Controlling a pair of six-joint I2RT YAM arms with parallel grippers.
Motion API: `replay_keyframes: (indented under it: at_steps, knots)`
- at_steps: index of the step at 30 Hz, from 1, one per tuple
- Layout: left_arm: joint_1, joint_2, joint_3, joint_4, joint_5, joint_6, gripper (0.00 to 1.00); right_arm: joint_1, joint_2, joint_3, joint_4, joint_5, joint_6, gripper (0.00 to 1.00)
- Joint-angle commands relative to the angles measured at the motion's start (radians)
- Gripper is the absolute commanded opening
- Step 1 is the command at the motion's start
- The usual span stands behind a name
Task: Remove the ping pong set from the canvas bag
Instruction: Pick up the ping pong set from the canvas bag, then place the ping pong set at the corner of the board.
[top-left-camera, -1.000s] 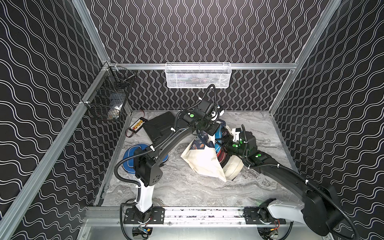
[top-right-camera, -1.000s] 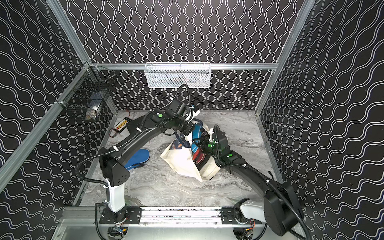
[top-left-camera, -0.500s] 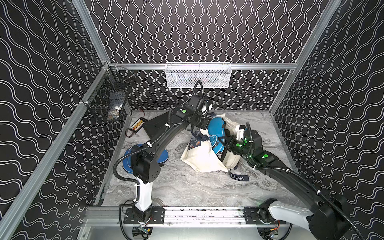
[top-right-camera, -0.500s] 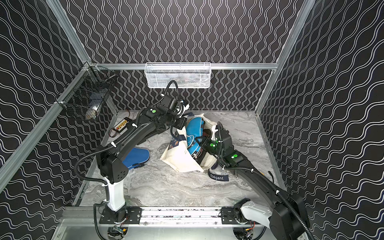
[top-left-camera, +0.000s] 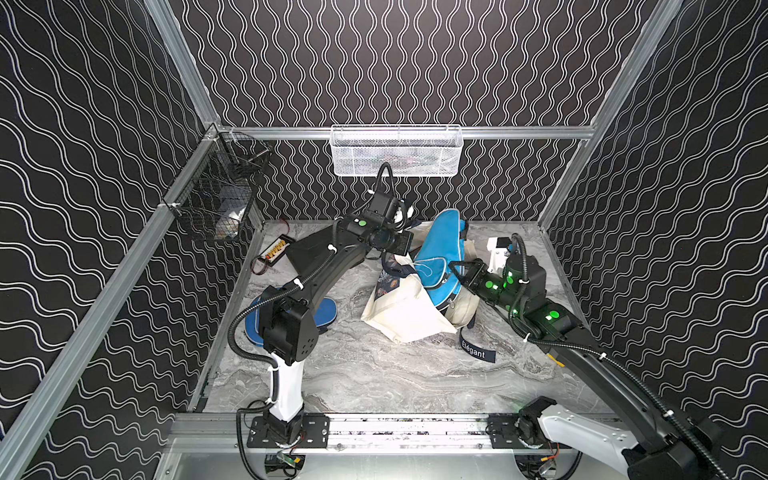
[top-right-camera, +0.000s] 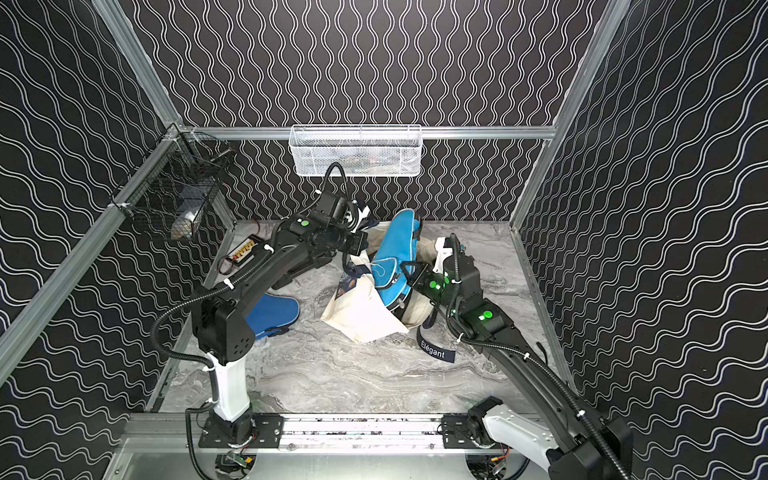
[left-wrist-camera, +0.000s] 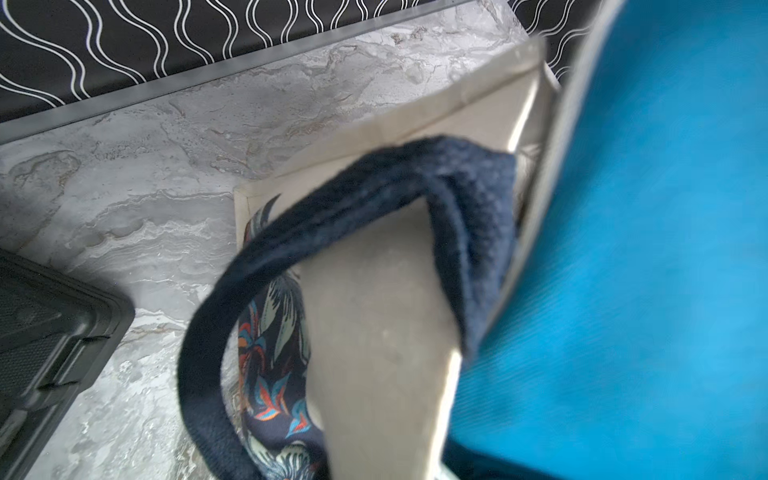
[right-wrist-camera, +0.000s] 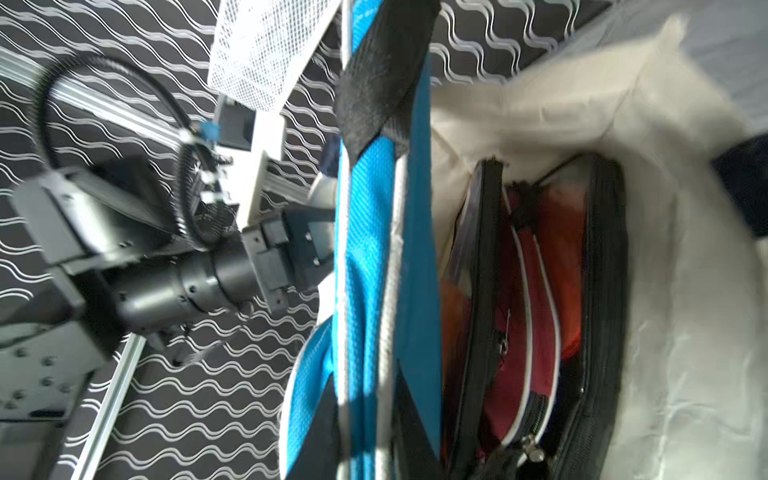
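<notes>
Ping pong set (top-left-camera: 440, 249) — a blue paddle-shaped case — is pinched at its edge by the right claw (top-left-camera: 457, 270), with 2 black fingers (right-wrist-camera: 411, 424) either side of it in the right wrist view. It stands tilted, its lower end inside the mouth of the canvas bag (top-left-camera: 403, 309), beside a red-and-black case (right-wrist-camera: 540, 291). The left claw (top-left-camera: 402, 214) is clenched just above the bag's rim; the navy handle (left-wrist-camera: 374, 195) rises toward it — the contact itself is hidden. Further out, another blue case (top-left-camera: 328, 309) lies on the marble table (top-left-camera: 374, 382) by the left arm's base.
</notes>
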Motion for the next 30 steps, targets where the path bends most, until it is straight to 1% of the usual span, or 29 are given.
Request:
replay_keyframes:
  at_steps: [1,8,15,17,23,26,30]
  knots:
    - [0.007,-0.029,-0.007,0.066,0.022,-0.016,0.00,0.002,-0.018,0.055,0.068,0.039,-0.041,0.07]
    - [0.024,-0.060,-0.066,0.090,0.048,-0.039,0.00,-0.037,-0.031,0.131,0.058,0.110,-0.056,0.08]
    - [0.038,-0.121,-0.179,0.138,0.069,-0.063,0.00,-0.186,-0.045,0.143,0.101,0.158,-0.017,0.09]
    - [0.040,-0.140,-0.207,0.147,0.071,-0.064,0.00,-0.245,-0.036,0.137,0.133,0.157,0.004,0.09]
    - [0.042,-0.198,-0.282,0.176,0.074,-0.076,0.00,-0.436,0.024,0.069,0.305,0.129,0.148,0.07]
    - [0.042,-0.215,-0.306,0.191,0.086,-0.088,0.00,-0.510,0.069,0.018,0.406,0.149,0.219,0.07]
    - [0.042,-0.232,-0.330,0.205,0.094,-0.097,0.00,-0.600,0.165,-0.050,0.560,0.126,0.345,0.07]
